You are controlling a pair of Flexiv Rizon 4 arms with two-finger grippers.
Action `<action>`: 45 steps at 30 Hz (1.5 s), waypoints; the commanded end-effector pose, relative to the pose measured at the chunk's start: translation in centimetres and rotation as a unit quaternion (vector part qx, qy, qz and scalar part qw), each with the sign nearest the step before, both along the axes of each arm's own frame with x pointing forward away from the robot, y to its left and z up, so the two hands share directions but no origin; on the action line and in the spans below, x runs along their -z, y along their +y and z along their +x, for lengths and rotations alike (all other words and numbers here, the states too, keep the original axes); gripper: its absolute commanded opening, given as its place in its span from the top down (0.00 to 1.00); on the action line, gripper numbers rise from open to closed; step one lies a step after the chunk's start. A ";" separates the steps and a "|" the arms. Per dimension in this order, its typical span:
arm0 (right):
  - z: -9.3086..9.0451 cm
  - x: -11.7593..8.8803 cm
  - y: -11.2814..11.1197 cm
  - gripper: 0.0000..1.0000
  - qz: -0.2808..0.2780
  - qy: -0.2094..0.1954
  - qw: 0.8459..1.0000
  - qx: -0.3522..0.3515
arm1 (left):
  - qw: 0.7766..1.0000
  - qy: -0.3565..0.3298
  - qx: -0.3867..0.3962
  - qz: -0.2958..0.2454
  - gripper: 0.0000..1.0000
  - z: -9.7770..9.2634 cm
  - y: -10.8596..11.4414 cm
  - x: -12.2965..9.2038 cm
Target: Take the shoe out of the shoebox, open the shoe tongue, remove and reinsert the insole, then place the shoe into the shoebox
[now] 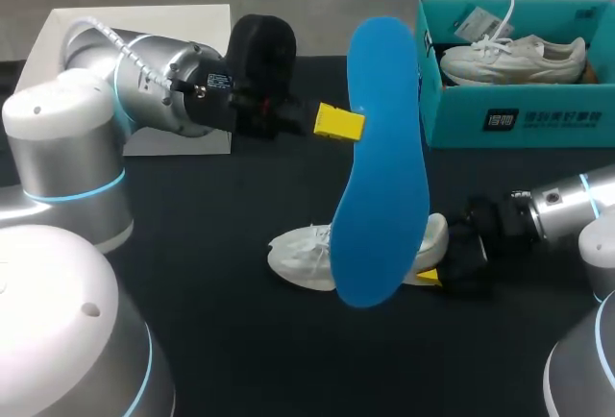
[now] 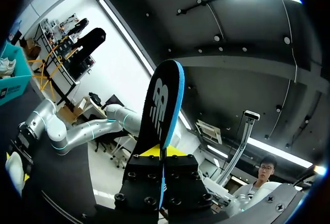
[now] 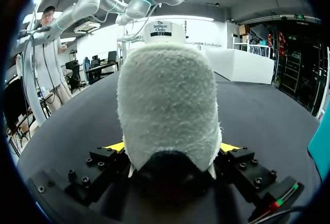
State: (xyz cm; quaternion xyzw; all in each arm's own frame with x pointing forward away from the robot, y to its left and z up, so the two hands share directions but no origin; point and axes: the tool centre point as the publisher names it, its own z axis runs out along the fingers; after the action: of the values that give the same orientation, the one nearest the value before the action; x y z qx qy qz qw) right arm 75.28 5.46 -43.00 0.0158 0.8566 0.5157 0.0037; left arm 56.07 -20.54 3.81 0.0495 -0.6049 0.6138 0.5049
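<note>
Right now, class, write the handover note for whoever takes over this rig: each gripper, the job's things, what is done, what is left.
Left gripper: shut on the blue insole, held upright above the table.
Right gripper: shut on the heel of the white shoe, which lies on the table.
Teal shoebox: far right, holding a second white shoe.
Done: shoe out, insole removed.
Left: reinsert insole, return shoe to shoebox.

The upright blue insole point(image 1: 382, 162) covers the middle of the white shoe point(image 1: 300, 254) lying on the desk point(image 1: 221, 206). The shoe's heel hides little of the right end effector point(image 1: 434, 261). The head view's edge cuts off the teal shoebox point(image 1: 519, 119).
</note>
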 end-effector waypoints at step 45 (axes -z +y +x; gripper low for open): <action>-1.2 -6.0 -3.2 0.00 -0.259 0.108 0.958 0.052 | 1.000 0.000 -0.001 0.000 1.00 -0.1 0.0 0.0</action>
State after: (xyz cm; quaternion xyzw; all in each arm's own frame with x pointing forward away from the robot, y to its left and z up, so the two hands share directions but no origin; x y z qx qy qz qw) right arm 74.59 2.27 -38.10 0.1136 0.9351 0.3309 -0.0569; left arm 56.06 -20.53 3.82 0.0497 -0.6048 0.6140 0.5048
